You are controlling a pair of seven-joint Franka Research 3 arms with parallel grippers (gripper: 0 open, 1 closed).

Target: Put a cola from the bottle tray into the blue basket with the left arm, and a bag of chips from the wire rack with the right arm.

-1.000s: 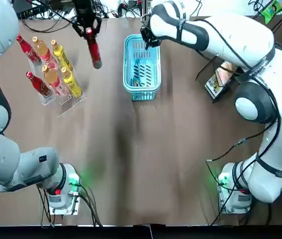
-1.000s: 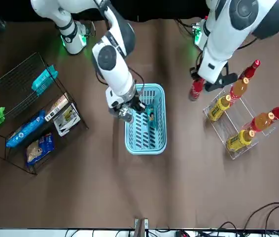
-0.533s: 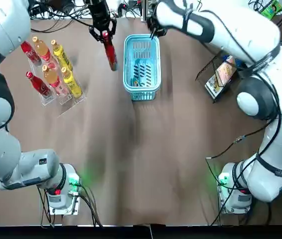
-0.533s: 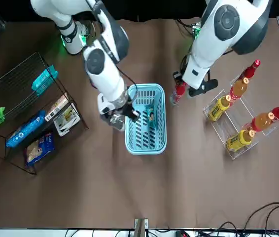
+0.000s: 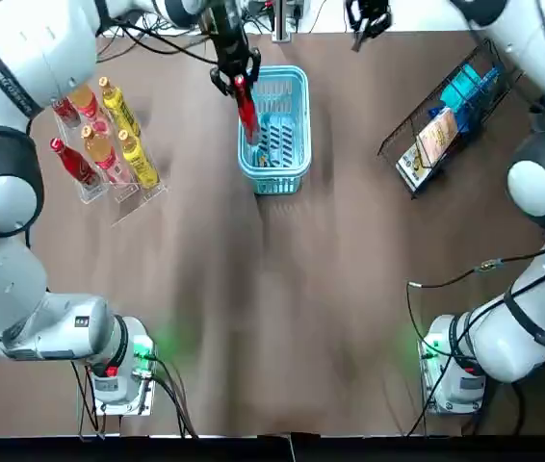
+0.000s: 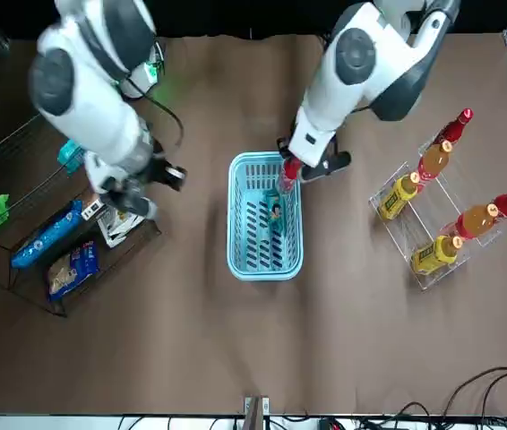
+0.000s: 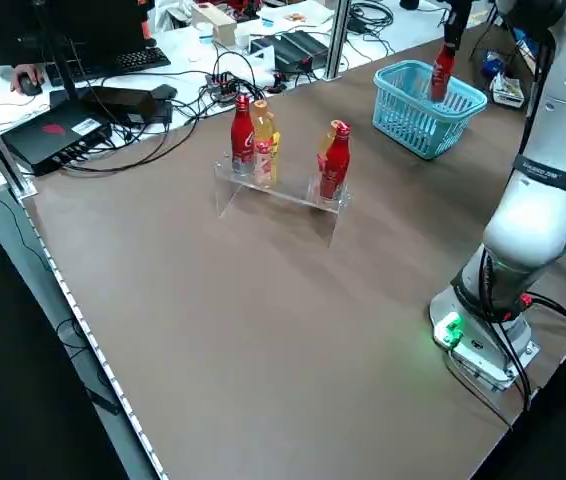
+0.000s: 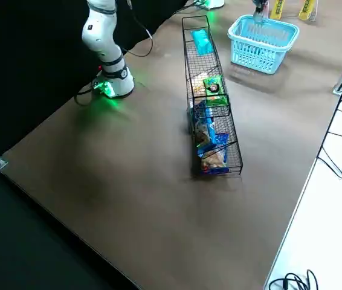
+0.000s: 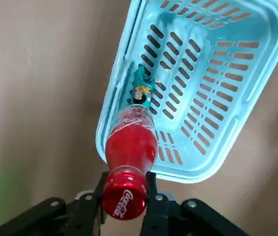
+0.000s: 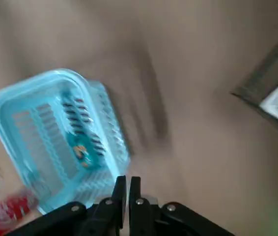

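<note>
The cola (image 5: 246,108), a slim glossy red bottle with a red cap, hangs tilted over the slotted blue basket (image 5: 274,181), neck clamped in the jaws of the left gripper (image 9: 124,194), while the right gripper (image 10: 125,183) hovers with jaws pressed together, empty.

Small teal packet (image 9: 140,88) inside the slotted light-blue plastic basket (image 9: 217,59): too small to identify. The basket's far rim is cropped.
</note>
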